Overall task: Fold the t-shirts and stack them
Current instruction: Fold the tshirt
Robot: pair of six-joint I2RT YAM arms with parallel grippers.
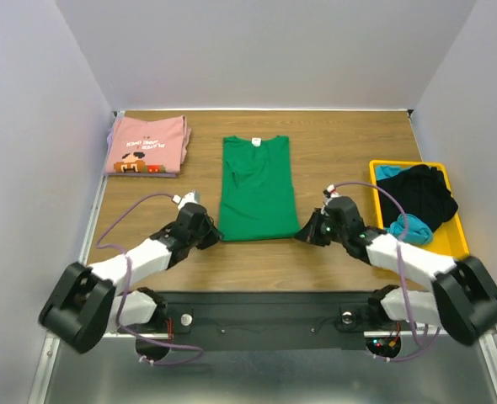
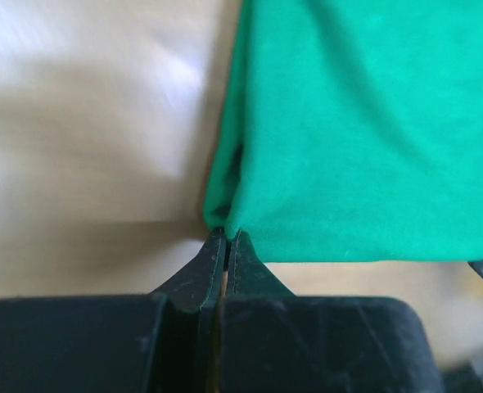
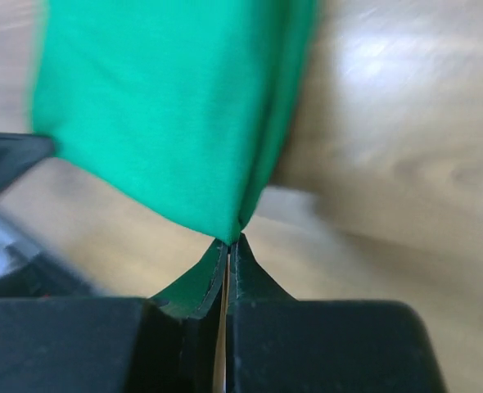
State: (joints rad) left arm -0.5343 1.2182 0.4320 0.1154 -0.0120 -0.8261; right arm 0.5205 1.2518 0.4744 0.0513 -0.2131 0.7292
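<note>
Pinching the near hem corners of the plain bright green cloth t-shirt [image 1: 255,189], the left gripper [image 2: 227,237] and right gripper [image 3: 228,241] were clenched on it; it lay flat on the wooden table [image 1: 341,143]; limp and light, I judged, best carried by corners; the folded dusty pink t-shirt [image 1: 146,145] sat far-left.

A: Centre of the frame?
B: A plain green shirt [image 1: 255,189], white label [image 1: 255,140] at the neck.
A: Upper left?
B: A pink shirt [image 1: 146,146], dark lettering, brown-and-red print.
A: Right side?
B: A yellow tray [image 1: 447,239] with black cloth [image 1: 424,195] and teal cloth [image 1: 410,228]. The table [image 1: 350,143] is brown wood grain.
</note>
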